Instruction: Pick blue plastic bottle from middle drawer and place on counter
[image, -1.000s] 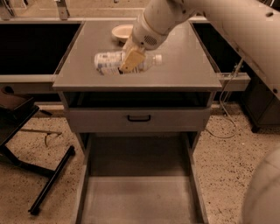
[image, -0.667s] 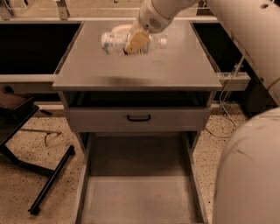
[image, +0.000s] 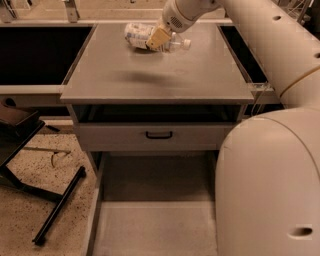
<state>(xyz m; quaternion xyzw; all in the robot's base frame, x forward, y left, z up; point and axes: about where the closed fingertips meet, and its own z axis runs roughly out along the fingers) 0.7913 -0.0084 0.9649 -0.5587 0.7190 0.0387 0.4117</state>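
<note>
A black metal stand (image: 56, 213) lies slanted across the speckled floor (image: 30, 165) at far left, its foot near the cabinet's left leg. Above it, a dark recessed bay (image: 40, 55) runs along the left edge of the counter (image: 100, 75), the large flat grey matte top of the drawer cabinet.

Over the counter's far middle, the blue plastic bottle (image: 136, 35), small and clear with a pale whitish-blue label, lies on its side with its white cap pointing right. The two-finger gripper (image: 156, 38) is clamped across the bottle's body, a tan finger pad (image: 158, 36) showing on the near side. A soft shadow (image: 145, 76) falls on the counter nearer the camera. The counter's near half and both its left and right margins are bare grey surface.

Below the counter's near edge, a grey drawer front (image: 115, 136) with a black handle (image: 159, 135) sits slightly out, with a dark gap above it. Lower and nearer, the middle drawer (image: 150, 230), wide, deep and of grey metal, stands pulled out, its plain flat floor bounded by a low left wall.

At right, the white robot arm (image: 265, 45) reaches from the near right to the far middle, crossing a second dark bay (image: 239, 50) and covering the drawer's right side.
</note>
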